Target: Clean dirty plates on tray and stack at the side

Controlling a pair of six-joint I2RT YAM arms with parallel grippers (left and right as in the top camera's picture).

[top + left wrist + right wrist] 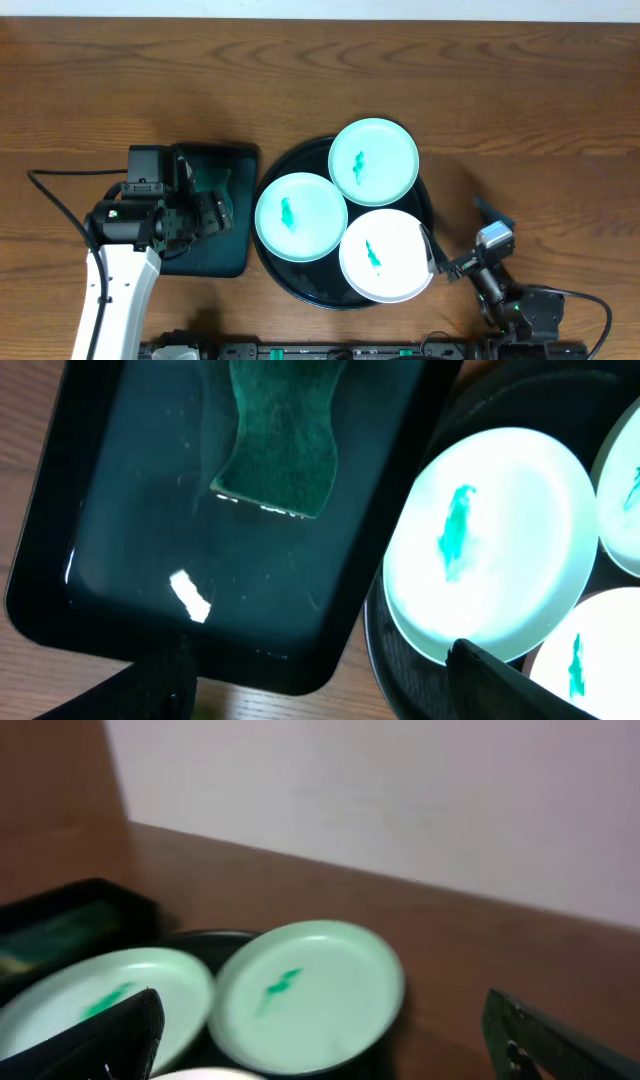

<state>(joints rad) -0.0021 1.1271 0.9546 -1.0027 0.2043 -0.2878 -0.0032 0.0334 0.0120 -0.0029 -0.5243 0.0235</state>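
Overhead: the tray (290,275) carries all three plates. One mint plate (374,160) sits at the far side, another mint one is at the left, and the white plate (385,255) is nearest the right arm. Each shows a green smear (287,212), so by my reading none is cleaned. None is stacked on the table (520,90) either, which leaves the whole job to do. The left claw (212,212) hovers over the small tray (225,255). The right claw (440,262) sits just beside the white plate's rim (touching or not, I cannot tell).

Left wrist: one sponge (275,440) lies in the wet small tray, ahead of the left claw and apart from it. The fingers are spread with nothing between them. One plate and parts of the other two show at the right, all on the tray.

Right wrist: this claw is also spread wide and empty. Both mint plates lie ahead of it, with a sliver of the white one at the bottom edge.

Count: three plates, three smears, one sponge, two trays.
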